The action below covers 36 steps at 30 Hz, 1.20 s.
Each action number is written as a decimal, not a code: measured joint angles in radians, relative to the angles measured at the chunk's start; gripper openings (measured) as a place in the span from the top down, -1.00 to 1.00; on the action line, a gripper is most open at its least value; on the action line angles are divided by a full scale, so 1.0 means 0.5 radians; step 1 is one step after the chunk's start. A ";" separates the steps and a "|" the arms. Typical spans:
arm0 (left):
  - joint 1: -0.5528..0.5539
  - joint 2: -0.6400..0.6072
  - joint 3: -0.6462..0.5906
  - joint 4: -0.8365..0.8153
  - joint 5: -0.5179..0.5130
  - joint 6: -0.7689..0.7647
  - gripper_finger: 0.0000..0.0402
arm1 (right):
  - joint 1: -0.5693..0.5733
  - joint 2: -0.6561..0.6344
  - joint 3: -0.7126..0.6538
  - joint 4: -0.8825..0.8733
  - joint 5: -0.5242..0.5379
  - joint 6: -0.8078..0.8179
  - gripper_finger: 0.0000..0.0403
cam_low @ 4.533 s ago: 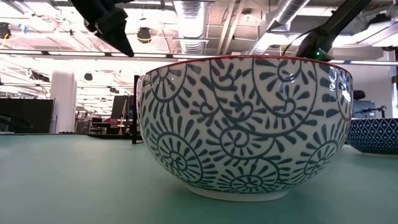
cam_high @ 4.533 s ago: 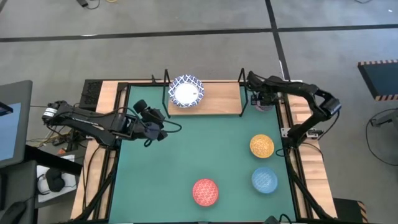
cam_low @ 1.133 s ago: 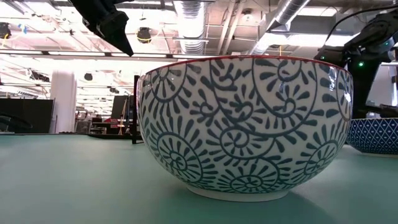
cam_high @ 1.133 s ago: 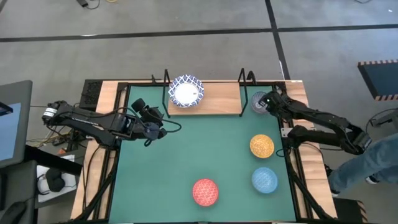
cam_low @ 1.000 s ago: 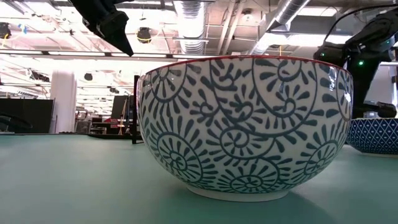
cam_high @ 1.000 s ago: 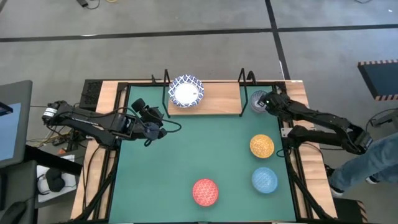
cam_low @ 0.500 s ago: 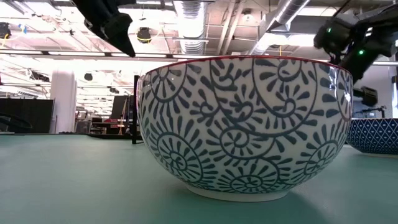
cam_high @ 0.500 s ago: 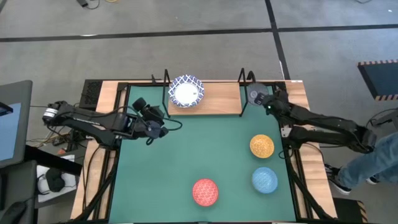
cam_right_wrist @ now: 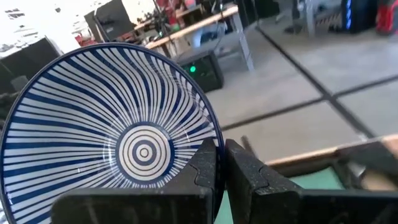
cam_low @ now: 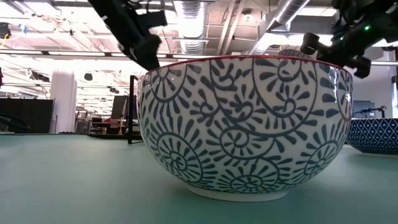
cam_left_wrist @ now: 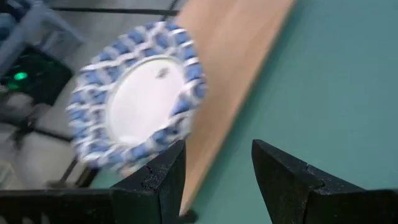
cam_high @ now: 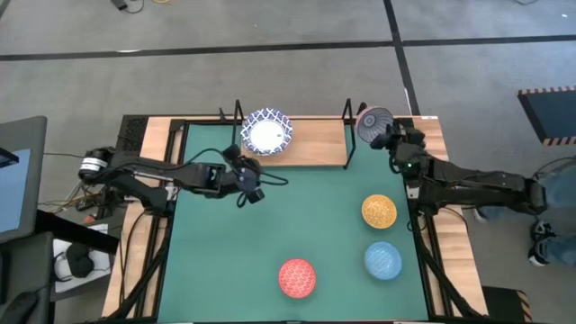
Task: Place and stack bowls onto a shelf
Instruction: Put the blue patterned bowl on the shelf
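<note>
A white bowl with a blue patterned rim (cam_high: pixel 267 132) sits on the wooden shelf board (cam_high: pixel 315 144), toward its left end; it also shows in the left wrist view (cam_left_wrist: pixel 134 99). My left gripper (cam_high: pixel 258 187) is open and empty over the green mat, just in front of the shelf. My right gripper (cam_high: pixel 390 137) is shut on a grey-blue striped bowl (cam_high: pixel 373 121) beside the shelf's right posts. A yellow-orange bowl (cam_high: pixel 379 211), a light blue bowl (cam_high: pixel 382 260) and a red bowl (cam_high: pixel 297 277) stand on the mat. My right gripper holds the grey-blue bowl by its rim (cam_right_wrist: pixel 214 140), one finger inside the bowl and one outside. The bowl is tilted, with its striped inside turned toward the wrist camera, and seems lifted off the table.
The shelf's black wire posts (cam_high: pixel 349 110) rise close to the held bowl. The board's right half is bare wood. The red bowl fills the front of the low view (cam_low: pixel 245 124), with a bowl with a dark blue patterned outside at its right.
My right gripper has gone up and toward the table's far edge with the grey-blue bowl, which has come off the table beside the shelf and tipped. My left gripper has moved toward the table's right, along the shelf's front.
</note>
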 joint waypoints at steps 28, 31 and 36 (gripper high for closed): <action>0.234 0.131 0.002 1.902 0.966 0.637 0.16 | 0.907 0.042 0.039 0.006 0.934 -0.828 0.80; 0.293 0.131 0.003 1.960 1.007 0.575 0.16 | 0.924 0.078 0.085 0.016 0.946 -0.822 0.80; 0.327 0.196 0.012 2.043 1.127 0.586 0.16 | 0.943 0.139 0.169 0.009 0.939 -0.827 0.80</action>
